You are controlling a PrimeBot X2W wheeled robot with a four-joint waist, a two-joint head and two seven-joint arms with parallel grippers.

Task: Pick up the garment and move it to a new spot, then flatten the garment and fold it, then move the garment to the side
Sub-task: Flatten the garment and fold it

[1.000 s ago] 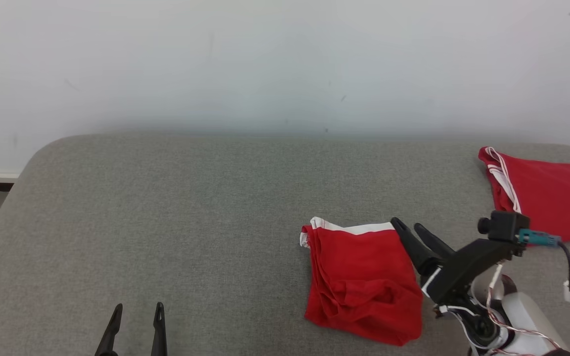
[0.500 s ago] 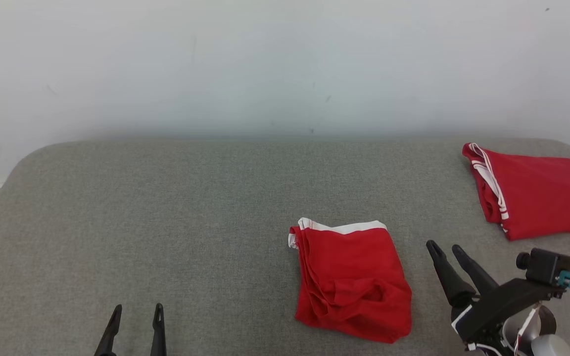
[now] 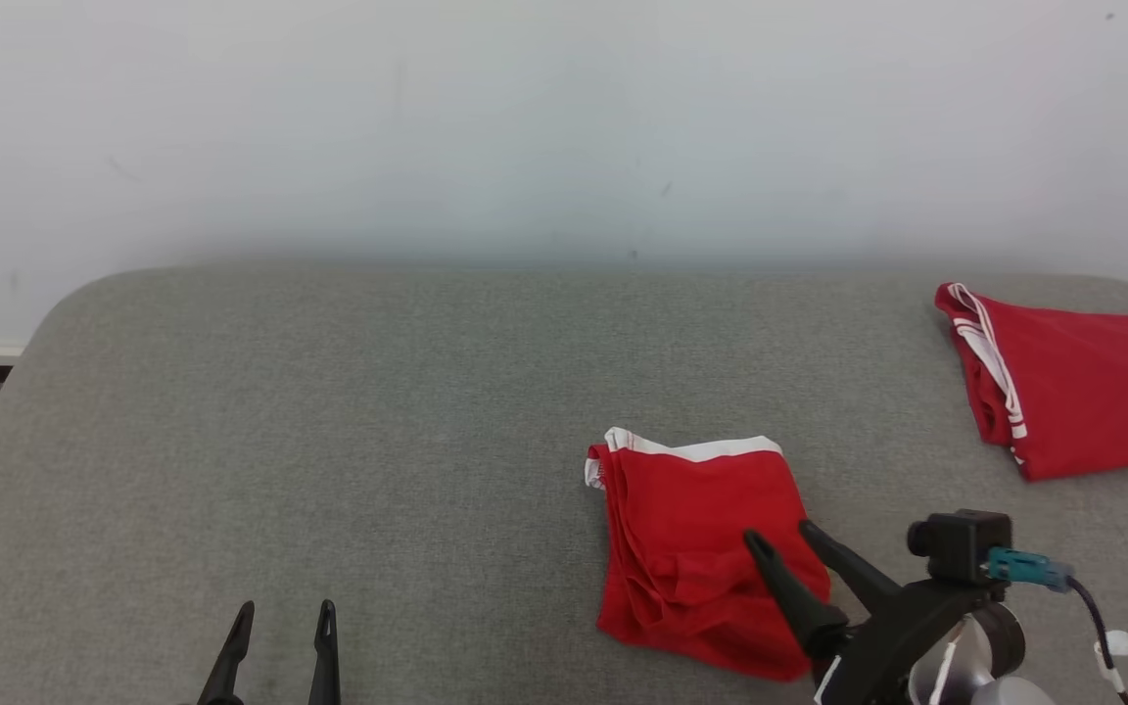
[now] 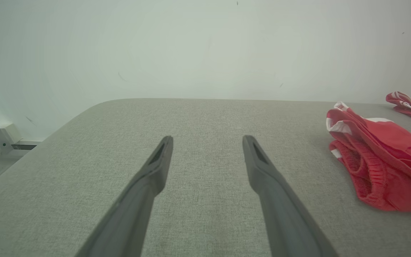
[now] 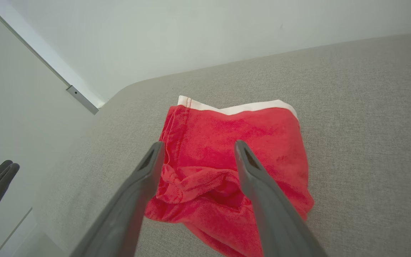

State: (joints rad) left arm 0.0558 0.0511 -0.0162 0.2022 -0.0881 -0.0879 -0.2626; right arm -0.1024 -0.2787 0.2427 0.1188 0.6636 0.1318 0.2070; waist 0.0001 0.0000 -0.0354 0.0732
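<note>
The shorts lie on the padded table, with a second garment at two o'clock and the right gripper perhaps overhanging at five.

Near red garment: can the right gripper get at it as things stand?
Probably yes. The right gripper is open, poised over the near right part of the garment, with nothing between them. The other garment lies well apart.

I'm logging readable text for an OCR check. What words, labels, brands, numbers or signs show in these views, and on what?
No readable text anywhere.
On the folded red garment: plain white trim, no print or tag visible.
On the second red garment: white stripes only.
On the grey padded surface and the wall: no writing.
On the right gripper: no legible marking.
</note>
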